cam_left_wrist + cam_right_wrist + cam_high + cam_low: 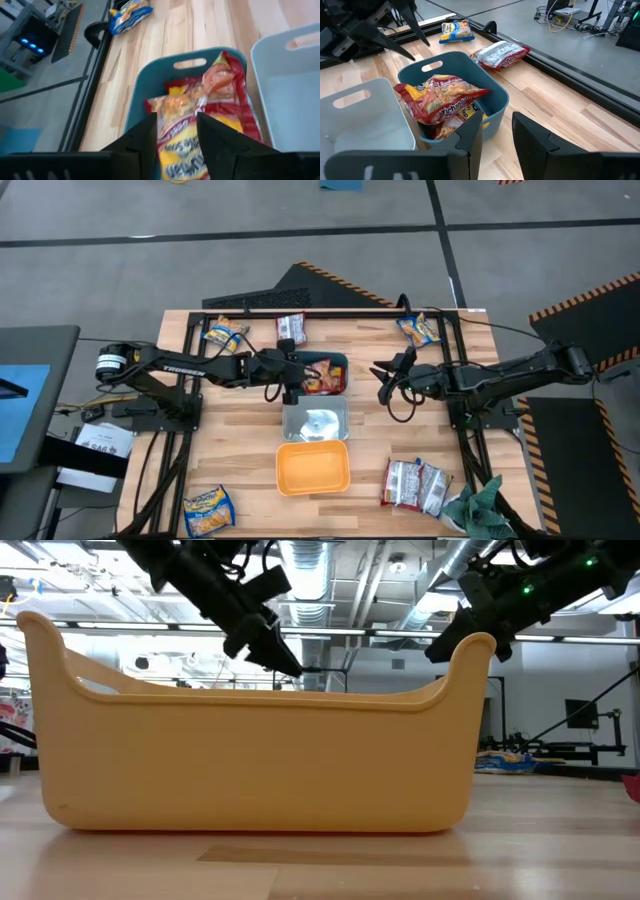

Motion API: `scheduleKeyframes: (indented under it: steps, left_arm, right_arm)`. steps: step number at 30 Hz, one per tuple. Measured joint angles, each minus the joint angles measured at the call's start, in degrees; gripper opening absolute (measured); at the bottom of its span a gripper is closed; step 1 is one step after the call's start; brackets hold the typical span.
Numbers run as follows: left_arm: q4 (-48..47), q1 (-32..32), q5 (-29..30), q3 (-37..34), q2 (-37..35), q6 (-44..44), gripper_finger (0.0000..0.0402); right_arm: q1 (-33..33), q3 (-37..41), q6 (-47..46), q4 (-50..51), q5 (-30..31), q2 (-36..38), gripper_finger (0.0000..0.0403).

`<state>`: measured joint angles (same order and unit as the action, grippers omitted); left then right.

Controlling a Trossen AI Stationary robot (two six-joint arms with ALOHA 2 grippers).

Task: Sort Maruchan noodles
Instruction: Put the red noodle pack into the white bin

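Red-orange noodle packets [220, 90] lie heaped in the teal bin [346, 375], also seen in the right wrist view [445, 95]. My left gripper [177, 135] hovers open above those packets, at the bin's left side [298, 372], touching nothing. My right gripper [380, 383] is open and empty, a short way right of the teal bin [495, 105]. Loose on the table lie yellow packets [222, 333] [418, 328] [207, 508], a silver-white packet [291, 328] at the far edge, and two silver-white packets [415, 483] at the near right.
The white bin [300, 430] stands just near of the teal one, and the orange bin [313, 467] nearer still; that orange bin [260, 760] fills the low view. A green rag [480, 505] lies at the near right corner. A black frame rail [330, 313] runs along the far edge.
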<state>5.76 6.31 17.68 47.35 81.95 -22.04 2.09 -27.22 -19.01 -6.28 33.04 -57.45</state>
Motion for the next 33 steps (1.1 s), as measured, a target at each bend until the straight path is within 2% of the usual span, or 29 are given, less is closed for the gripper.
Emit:
scheduleKeyframes:
  steps: [3,7,13,19,26,29,33]
  left_arm:
    - [-7.3,-0.8,1.8,2.1,-2.6,1.8,0.0136]
    - [-14.5,-1.7,1.1,4.2,-7.7,8.3,0.0137]
    - [-16.7,-3.0,-2.2,1.7,-16.9,18.1,0.0137]
    - [-6.6,-5.7,-2.1,-9.8,-26.6,22.2,0.0137]
    - [16.5,-7.4,-2.1,-28.0,-34.9,25.7,0.0137]
    - [20.6,-7.4,-2.3,-31.7,-37.5,26.3,0.0137]
    - [20.6,-7.9,-2.3,-33.0,-39.9,26.4,0.0137]
  right_arm:
    - [0.0,0.0,0.0,0.3,0.0,0.0,0.0128]
    - [0.0,0.0,-0.1,0.5,0.0,0.0,0.0128]
    - [0.1,0.0,-0.6,0.9,0.0,0.0,0.0128]
    - [0.1,0.0,-1.1,1.6,0.0,0.0,0.0128]
    - [0.0,0.0,-1.1,1.3,0.0,0.0,0.0128]
    - [0.0,0.0,-1.4,1.1,0.0,0.0,0.0128]
    - [0.0,0.0,-2.1,0.8,0.0,0.0,0.0128]
